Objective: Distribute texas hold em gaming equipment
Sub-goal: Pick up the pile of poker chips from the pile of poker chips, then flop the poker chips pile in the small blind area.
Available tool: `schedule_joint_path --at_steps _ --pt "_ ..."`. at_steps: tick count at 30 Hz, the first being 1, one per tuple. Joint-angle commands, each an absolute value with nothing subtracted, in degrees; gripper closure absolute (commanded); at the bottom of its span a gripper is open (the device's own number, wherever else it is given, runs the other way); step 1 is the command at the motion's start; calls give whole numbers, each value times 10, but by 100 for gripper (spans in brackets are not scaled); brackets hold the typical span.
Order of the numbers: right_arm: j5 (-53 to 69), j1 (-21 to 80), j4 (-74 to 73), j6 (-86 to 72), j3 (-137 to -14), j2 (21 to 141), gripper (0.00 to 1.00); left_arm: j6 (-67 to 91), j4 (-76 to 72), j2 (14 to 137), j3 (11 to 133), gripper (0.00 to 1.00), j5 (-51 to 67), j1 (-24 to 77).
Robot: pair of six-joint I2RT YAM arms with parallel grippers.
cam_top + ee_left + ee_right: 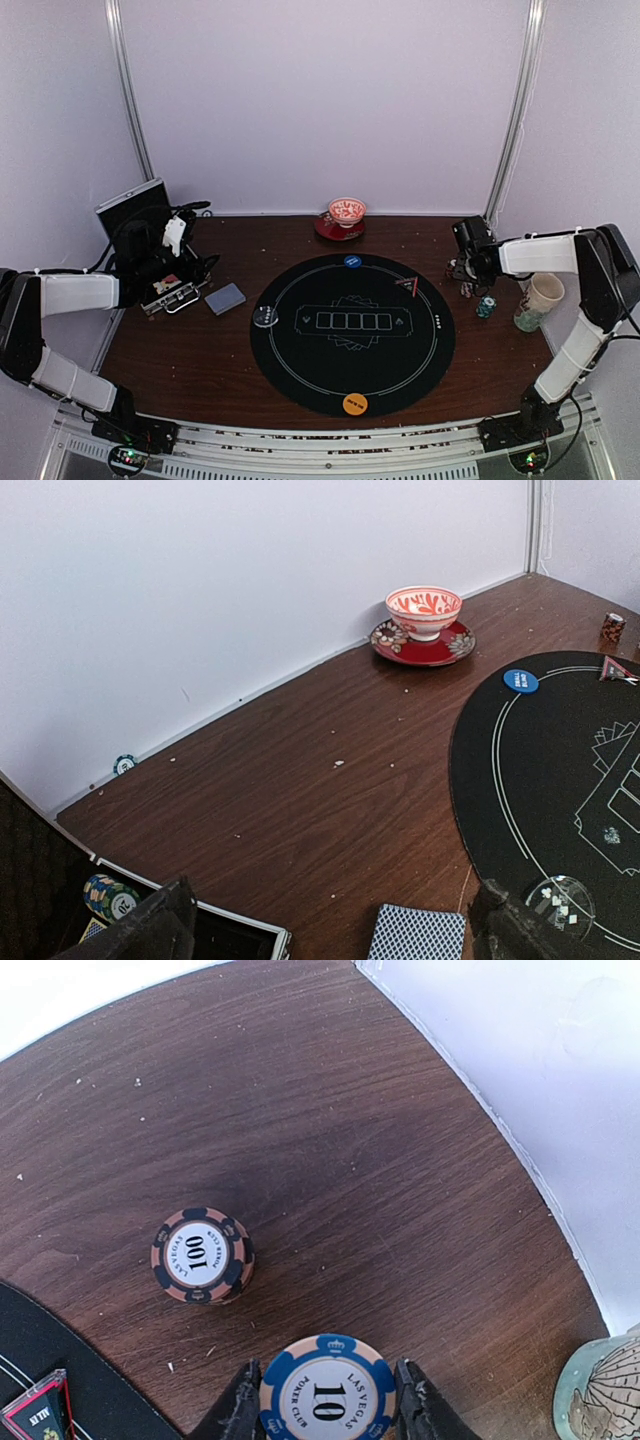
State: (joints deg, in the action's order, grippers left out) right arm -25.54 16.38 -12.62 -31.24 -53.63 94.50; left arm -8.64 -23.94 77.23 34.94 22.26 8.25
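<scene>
Right claw (327,1407) clamped on blue chip (325,1385): fingers on opposite rims, chip flat, face up. Location: worktop, far half near right edge, just off mat (300,350). Lifted or resting: cannot tell. Orange chip (200,1255) ahead, apart. Likely next: carry to mat, lying left of claw. Left claw (330,940) jaws wide apart, empty, by deck (415,935) near left edge; right arm nearer.

A dark wooden table (200,340) stands boxed in by plain white walls (330,100), with thin metal posts (130,90) at the back corners.
</scene>
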Motion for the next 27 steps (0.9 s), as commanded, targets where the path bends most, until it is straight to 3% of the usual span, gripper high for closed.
schedule_joint_path --at_steps 1,10,18,27 --pt "-266 183 -123 -305 -538 924 68 -91 -256 770 359 2 223 83" --pt "-279 302 -127 -291 -582 933 68 -90 -257 767 359 2 217 83" --pt "-275 436 -156 -280 -699 1024 67 -90 -258 767 358 2 215 83" --pt "-276 471 -199 -285 -862 1149 67 -90 -258 766 358 2 216 83"
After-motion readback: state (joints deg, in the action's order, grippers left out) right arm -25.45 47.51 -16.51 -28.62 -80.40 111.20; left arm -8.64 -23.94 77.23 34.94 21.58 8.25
